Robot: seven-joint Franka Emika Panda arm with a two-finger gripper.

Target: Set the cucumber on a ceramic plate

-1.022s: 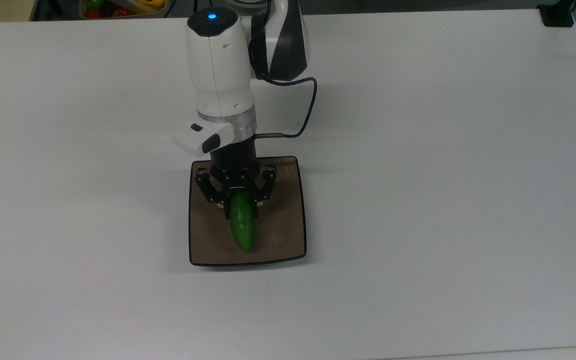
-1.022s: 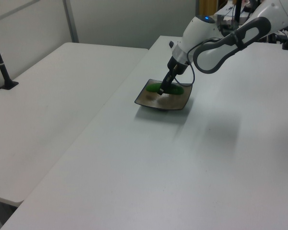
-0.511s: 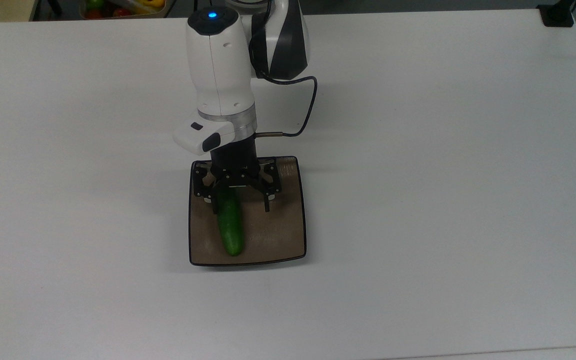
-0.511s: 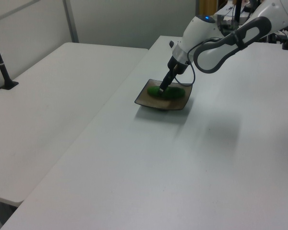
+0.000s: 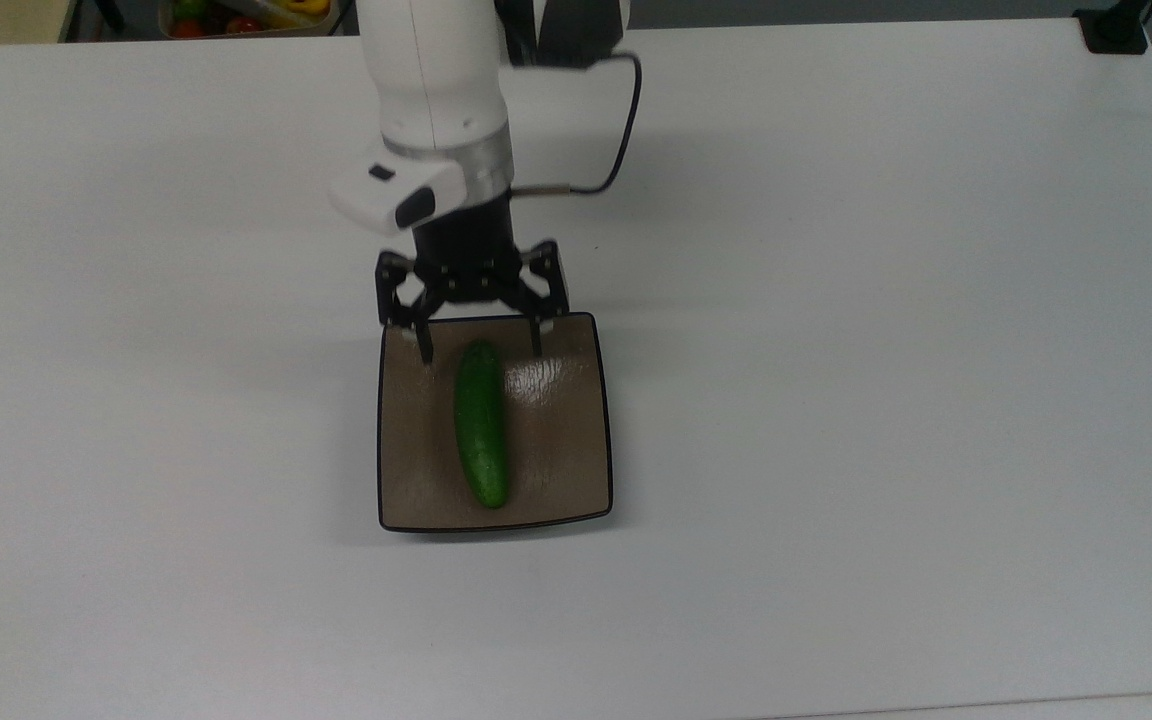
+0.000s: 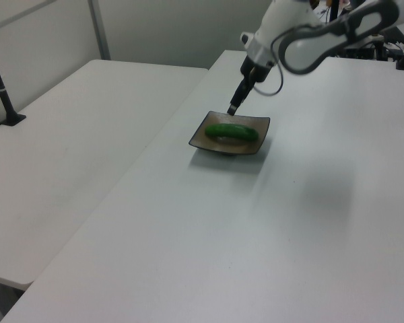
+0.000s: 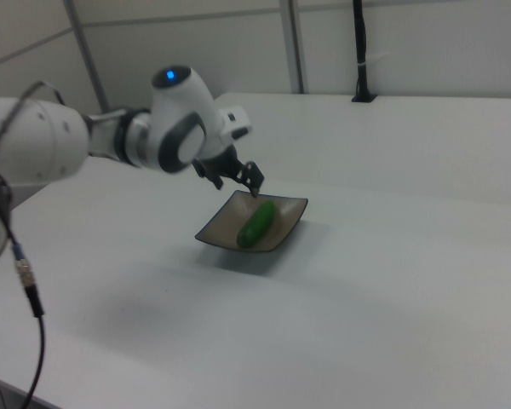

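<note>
Cucumber [image 5: 481, 424] lay lengthwise on the ceramic plate [image 5: 566, 450], near its middle. Gripper [image 5: 478, 349] hung spread wide and empty above the plate's far edge, clear of the cucumber.

The arm [image 5: 436, 90] runs off the top view's 12 o'clock edge, so its upper links are cut away. A bin [image 5: 246, 18] at 11 o'clock there is cropped too; red, green and yellow items inside are too small to name. In the left view the arm [image 6: 323, 33] is blurred and leaves the frame at 1 o'clock. In the right view the arm's base [image 7: 17, 153] is cut off at 9 o'clock, and one of the fingers [image 7: 255, 179] hides a bit of the plate's [image 7: 217, 226] far rim.
</note>
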